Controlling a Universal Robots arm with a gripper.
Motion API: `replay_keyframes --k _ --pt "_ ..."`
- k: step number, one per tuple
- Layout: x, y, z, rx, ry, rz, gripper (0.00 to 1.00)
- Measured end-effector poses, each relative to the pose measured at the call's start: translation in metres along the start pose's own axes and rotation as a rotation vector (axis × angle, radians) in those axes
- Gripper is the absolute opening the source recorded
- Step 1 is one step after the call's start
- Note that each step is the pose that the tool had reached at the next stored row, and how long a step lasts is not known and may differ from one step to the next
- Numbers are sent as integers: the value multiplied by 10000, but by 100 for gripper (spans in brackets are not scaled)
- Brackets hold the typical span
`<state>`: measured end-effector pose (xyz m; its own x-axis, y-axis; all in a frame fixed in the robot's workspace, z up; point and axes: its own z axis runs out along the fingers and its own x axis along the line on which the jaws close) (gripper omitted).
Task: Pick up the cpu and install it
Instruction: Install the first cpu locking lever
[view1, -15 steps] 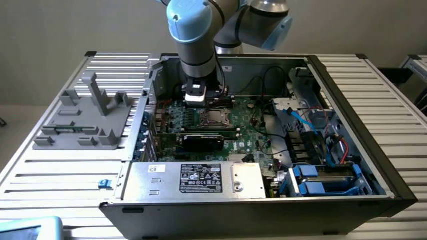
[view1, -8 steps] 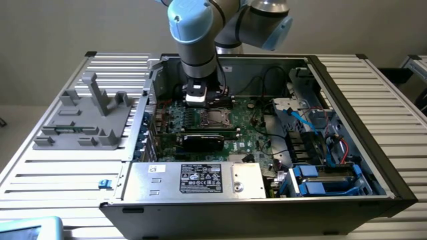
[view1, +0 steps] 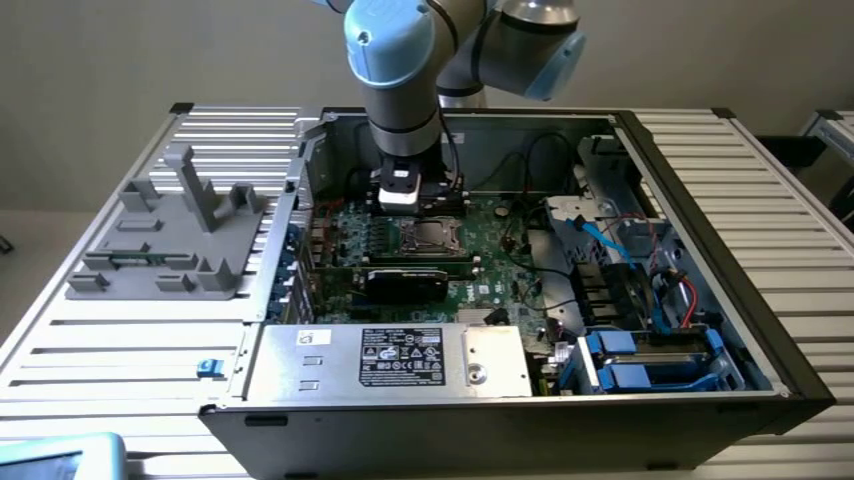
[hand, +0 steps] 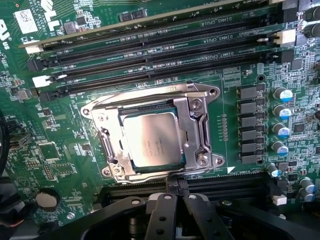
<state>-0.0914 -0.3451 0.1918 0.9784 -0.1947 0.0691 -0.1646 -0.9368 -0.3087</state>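
The cpu (hand: 150, 140), a flat square chip with a shiny silver-grey top, lies inside the metal frame of the dark socket (hand: 197, 125) on the green motherboard. In the exterior view the cpu (view1: 430, 238) sits in the middle of the open computer case, just below the arm's tool. My gripper (hand: 175, 186) hovers beside the socket's edge with its black fingers (hand: 162, 215) pressed together, nothing between them. From the exterior view the gripper (view1: 400, 207) hangs straight down just above the board, at the socket's far side.
Black memory slots (hand: 150, 50) run along one side of the socket, capacitors (hand: 282, 112) along another. A black card (view1: 407, 282), loose cables (view1: 534, 160) and the power supply (view1: 387, 355) crowd the case. A grey plastic fixture (view1: 167, 240) stands on the table at the exterior view's left.
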Motion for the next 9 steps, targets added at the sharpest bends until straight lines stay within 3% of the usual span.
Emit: replay_keyframes --k 9 --pt "68 -14 0 -1 1 1 11"
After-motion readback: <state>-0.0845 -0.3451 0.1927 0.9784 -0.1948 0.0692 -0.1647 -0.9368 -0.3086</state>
